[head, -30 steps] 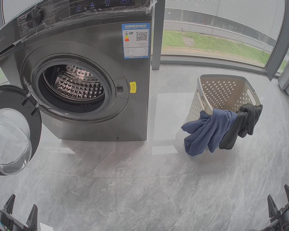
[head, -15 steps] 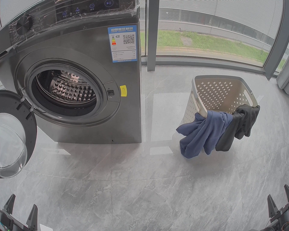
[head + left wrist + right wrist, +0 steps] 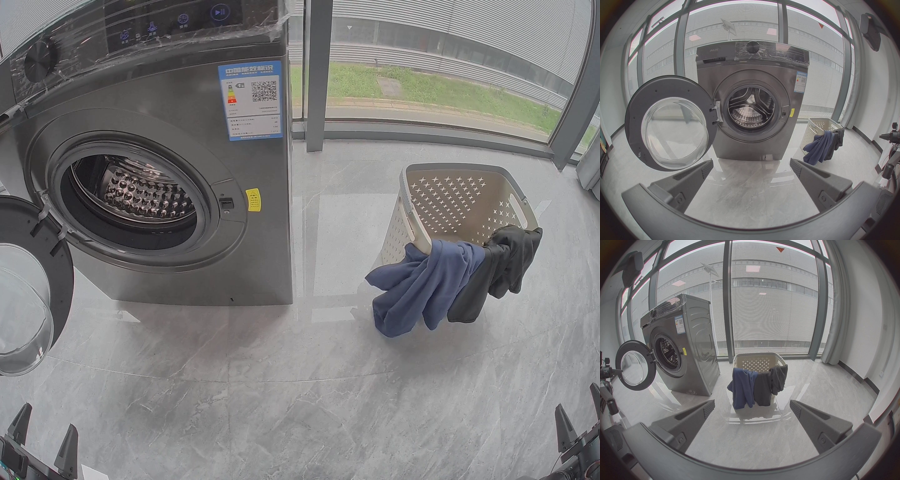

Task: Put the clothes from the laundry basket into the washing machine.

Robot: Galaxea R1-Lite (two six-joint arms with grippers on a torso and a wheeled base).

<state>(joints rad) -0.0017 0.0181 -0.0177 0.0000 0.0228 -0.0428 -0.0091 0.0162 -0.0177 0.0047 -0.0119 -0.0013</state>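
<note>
Draping perforated plastic laundry basket [image 3: 462, 167], soft clothes [image 3: 431, 281], left tool [image 3: 749, 164] and right tool [image 3: 752, 403] both spread, empty

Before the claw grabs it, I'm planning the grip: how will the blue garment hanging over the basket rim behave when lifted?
Probably floppy: the blue garment hangs in loose folds over the laundry basket rim, so it should sag and trail. Likely light, but it may drag the black garment beside it along.

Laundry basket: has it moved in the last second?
No. The laundry basket keeps its place beside the window post; the whole view shifted, so the camera moved.
</note>
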